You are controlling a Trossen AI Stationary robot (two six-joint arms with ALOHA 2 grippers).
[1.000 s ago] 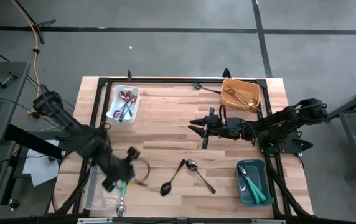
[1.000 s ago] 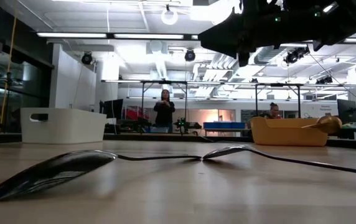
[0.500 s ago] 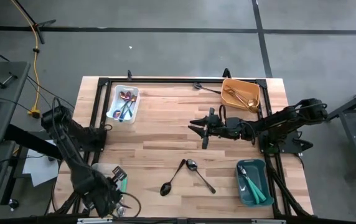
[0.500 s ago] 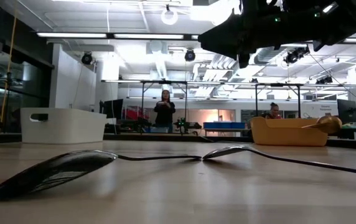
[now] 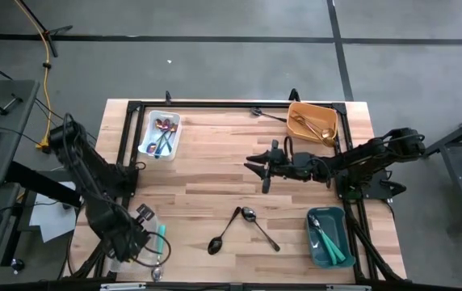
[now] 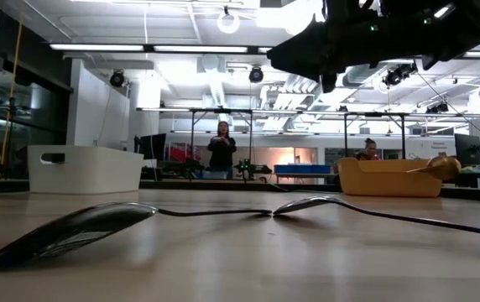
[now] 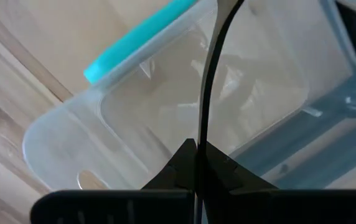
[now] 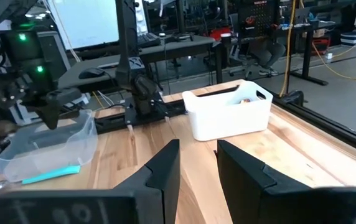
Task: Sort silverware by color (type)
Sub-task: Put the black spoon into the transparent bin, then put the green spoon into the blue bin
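Looking down on the table (image 5: 215,174), we find the left gripper (image 5: 138,234) at the near left corner, over the clear bin (image 5: 126,257) that sits against the near edge. Its fingers (image 7: 184,163) are pressed fully together on the thin dark handle of a black utensil (image 7: 206,93), which rises straight from between them across the bin's rim; a teal-handled piece (image 7: 137,38) lies on the table just outside the bin. The right gripper (image 5: 265,168) hangs over the middle of the table, right of centre, fingers (image 8: 165,171) parted a little with nothing between them. We see open wood under and around it on every side. Two more pieces remain loose on the boards toward the near edge: two black spoons, lying in a shallow V, their ends touching in the low view. Room around them is generous, with bare wood reaching left toward the clear bin and right to the teal bin (image 5: 329,236). That teal bin, by the near right edge, holds teal-handled silverware (image 5: 321,234). The orange bin (image 5: 312,123) in the far right corner holds gold pieces (image 5: 310,125), and one dark utensil (image 5: 268,114) lies along the far edge just beside it. The white bin (image 5: 161,134) at the far left holds iridescent spoons (image 5: 162,131).
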